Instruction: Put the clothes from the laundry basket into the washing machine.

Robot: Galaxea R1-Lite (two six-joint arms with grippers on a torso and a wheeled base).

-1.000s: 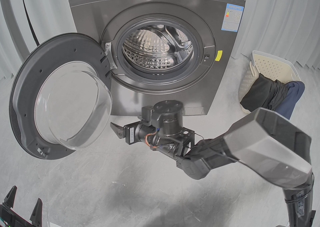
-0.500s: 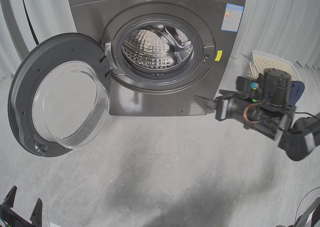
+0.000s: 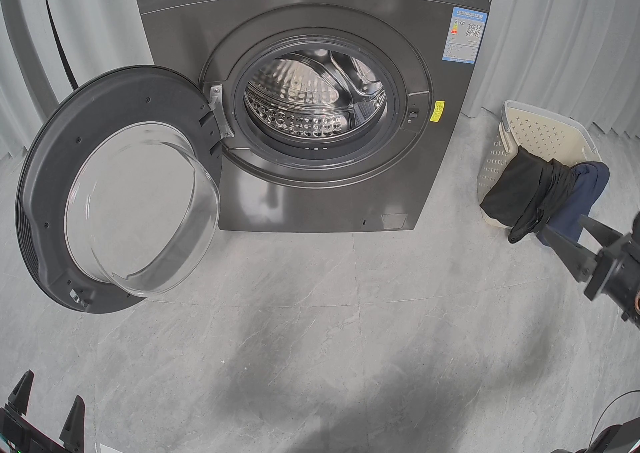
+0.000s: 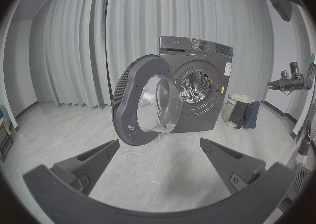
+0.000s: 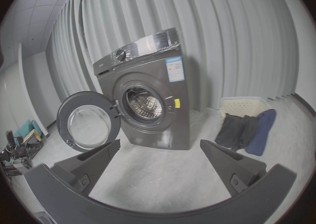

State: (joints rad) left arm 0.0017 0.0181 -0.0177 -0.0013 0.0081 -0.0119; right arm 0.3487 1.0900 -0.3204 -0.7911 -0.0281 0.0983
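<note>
Right hand (image 3: pixel 562 224), spread wide and holding nothing, is up in the air, well short of the clothes (image 3: pixel 527 191) (draped over the laundry basket (image 3: pixel 547 131)).

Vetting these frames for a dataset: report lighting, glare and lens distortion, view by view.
Head view: even light, highlights on the drum and door glass. Left wrist view: fisheye bows the curtains, corners dark. Right wrist view: same bowing, the washing machine leans, and the plastic wrap on its top glares.
</note>
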